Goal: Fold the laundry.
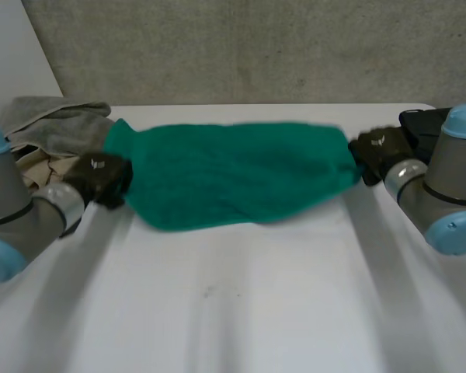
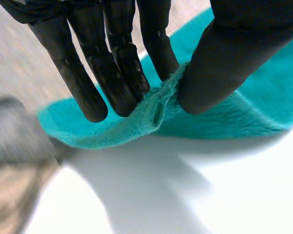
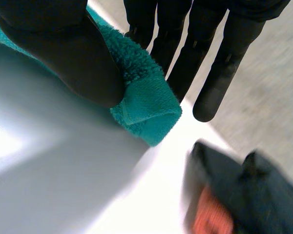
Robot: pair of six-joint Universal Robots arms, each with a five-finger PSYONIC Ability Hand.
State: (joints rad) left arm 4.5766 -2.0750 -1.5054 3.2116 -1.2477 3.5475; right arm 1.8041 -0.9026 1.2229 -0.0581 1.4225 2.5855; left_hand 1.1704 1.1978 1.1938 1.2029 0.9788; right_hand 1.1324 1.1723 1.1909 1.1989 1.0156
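Green towel stretched crosswise, ends pinched: left hand, right hand.

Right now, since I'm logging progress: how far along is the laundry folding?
Done: nothing looks folded yet. In hand: the green towel is stretched between the left robot hand and right robot hand, each pinching one end. Left: folding it, then likely the grey clothes and the dark item.

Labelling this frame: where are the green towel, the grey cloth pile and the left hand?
green towel (image 1: 233, 175), head view, middle of its surface.
grey cloth pile (image 1: 60, 126), head view, its top fold.
left hand (image 1: 101, 176), head view, back of the hand.
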